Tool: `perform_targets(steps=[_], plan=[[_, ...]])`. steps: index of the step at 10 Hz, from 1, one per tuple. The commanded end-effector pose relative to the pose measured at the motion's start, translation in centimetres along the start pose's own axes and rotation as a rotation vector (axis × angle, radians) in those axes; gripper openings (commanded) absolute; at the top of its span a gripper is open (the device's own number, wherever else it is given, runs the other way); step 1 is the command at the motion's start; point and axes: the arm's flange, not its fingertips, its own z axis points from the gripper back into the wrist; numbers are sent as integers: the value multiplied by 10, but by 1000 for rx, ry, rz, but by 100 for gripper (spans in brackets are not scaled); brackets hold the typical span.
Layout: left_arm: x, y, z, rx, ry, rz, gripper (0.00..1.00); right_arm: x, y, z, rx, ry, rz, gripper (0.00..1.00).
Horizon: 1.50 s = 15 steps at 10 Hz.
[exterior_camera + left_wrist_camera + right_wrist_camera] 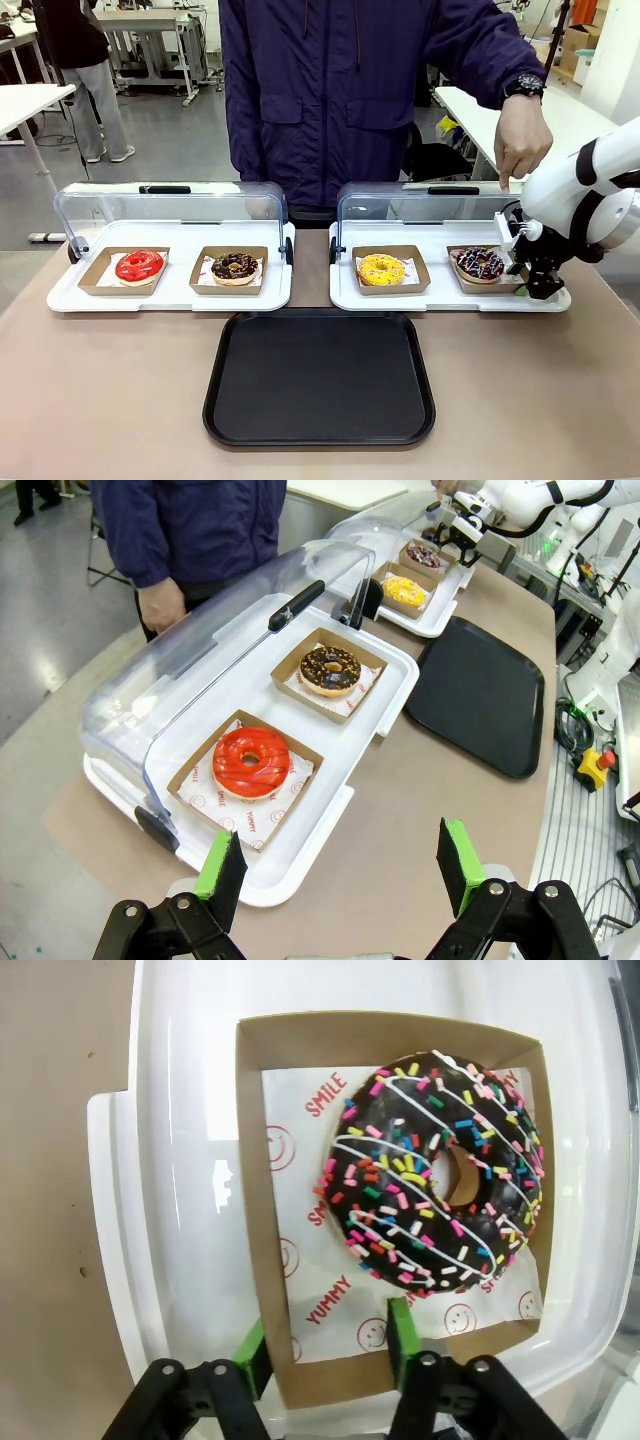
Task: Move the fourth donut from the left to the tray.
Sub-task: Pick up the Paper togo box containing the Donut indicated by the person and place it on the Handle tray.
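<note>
fourth donut point(435, 1175): glossy dark glaze, matt sprinkles. holder point(250, 1160): matt brown cardboard, with a printed paper liner point(292, 1135) inside. tray point(320, 378): smooth black plastic, dull sheen. display trays point(170, 298): glossy white plastic; lids point(170, 205): clear plastic. desk point(100, 400): smooth, matt tan.

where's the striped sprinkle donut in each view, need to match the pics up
front view: striped donut, far right of the row of four.
left wrist view: small, near the top right, just beyond the yellow donut.
right wrist view: close up, right of centre.
shared landmark: its brown cardboard holder, with the right claw straddling a corner of it.
</note>
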Motion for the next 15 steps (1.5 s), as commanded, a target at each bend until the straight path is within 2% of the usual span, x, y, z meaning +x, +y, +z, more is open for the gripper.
perform_targets(steps=[1,2,3,13,15], plan=[[1,-2,1,-5,-6,-6,100,1,-3,1,6,11,1,14],[1,-2,1,-5,-6,-6,100,2,-4,3,14,12,2,4],[1,-2,1,-5,-6,-6,100,3,-3,4,30,6,2,0],[1,-2,1,-5,-6,-6,100,3,-2,5,27,3,22,2],[1,-2,1,-5,-6,-6,100,25,3,33,-22,0,15,2]])
